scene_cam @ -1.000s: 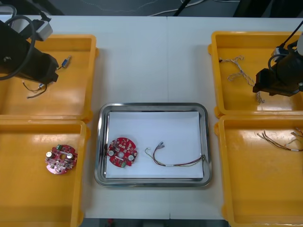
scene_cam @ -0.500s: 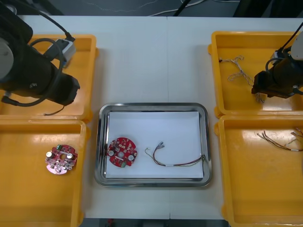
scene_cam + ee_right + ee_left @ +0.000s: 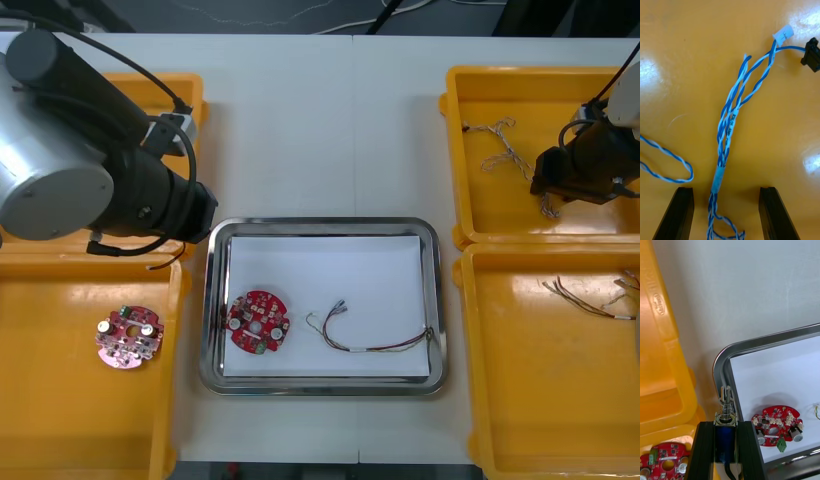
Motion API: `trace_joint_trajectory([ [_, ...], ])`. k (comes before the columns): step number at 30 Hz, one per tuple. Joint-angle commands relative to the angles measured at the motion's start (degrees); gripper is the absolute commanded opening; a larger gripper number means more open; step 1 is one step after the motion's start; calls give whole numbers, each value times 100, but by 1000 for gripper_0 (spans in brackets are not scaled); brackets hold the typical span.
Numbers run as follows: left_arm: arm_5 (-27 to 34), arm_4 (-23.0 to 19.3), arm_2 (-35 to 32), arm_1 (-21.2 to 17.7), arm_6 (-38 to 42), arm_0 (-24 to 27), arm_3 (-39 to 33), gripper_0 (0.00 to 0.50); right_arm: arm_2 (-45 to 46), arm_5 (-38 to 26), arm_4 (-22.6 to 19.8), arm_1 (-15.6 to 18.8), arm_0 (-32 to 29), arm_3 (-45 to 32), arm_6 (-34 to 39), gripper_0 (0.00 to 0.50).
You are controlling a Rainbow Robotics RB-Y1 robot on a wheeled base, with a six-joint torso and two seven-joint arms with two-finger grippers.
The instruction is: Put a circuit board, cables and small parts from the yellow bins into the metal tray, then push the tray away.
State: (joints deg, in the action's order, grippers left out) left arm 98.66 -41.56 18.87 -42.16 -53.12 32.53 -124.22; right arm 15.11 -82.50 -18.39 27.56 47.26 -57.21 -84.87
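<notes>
My left gripper (image 3: 725, 429) is shut on a small metal part (image 3: 724, 435) with a blue body and a sprung pin; it hangs just outside the metal tray's (image 3: 322, 228) left far corner. In the front view the left arm (image 3: 150, 200) reaches over the far left yellow bin (image 3: 190, 95). On the tray's white inside lie a round red circuit board (image 3: 258, 322) and a red and yellow cable (image 3: 370, 338). My right gripper (image 3: 725, 192) stands open low over the far right bin (image 3: 455, 150), with a twisted blue and white cable (image 3: 728, 127) running between its fingers.
A second circuit board (image 3: 128, 337) lies in the near left bin (image 3: 182, 300). The near right bin (image 3: 470, 330) holds thin cables (image 3: 590, 298). A second blue and white loop (image 3: 668, 165) lies beside the right gripper. Bare table stretches beyond the tray.
The left arm has swung out of the far left bin toward the tray's left far corner, carrying the small metal part. The right gripper has barely shifted.
</notes>
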Motion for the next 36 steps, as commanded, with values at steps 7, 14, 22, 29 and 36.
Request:
trace_joint_trajectory([
  [7,-445,421,829,-223,830,-54,-225,0,-113,182,63,153,337,272,251,463],
  [14,-717,517,1338,-223,1401,96,-225,0,-113,120,11,153,337,263,251,0],
  [22,-717,552,1760,-188,2008,298,-173,0,-113,15,-42,153,337,175,119,0],
  [29,-726,605,1980,-64,2254,509,30,0,-34,-521,37,153,337,-501,-12,0],
  [36,-735,781,2024,287,2254,685,460,0,264,-1163,98,153,337,-1152,-144,0],
])
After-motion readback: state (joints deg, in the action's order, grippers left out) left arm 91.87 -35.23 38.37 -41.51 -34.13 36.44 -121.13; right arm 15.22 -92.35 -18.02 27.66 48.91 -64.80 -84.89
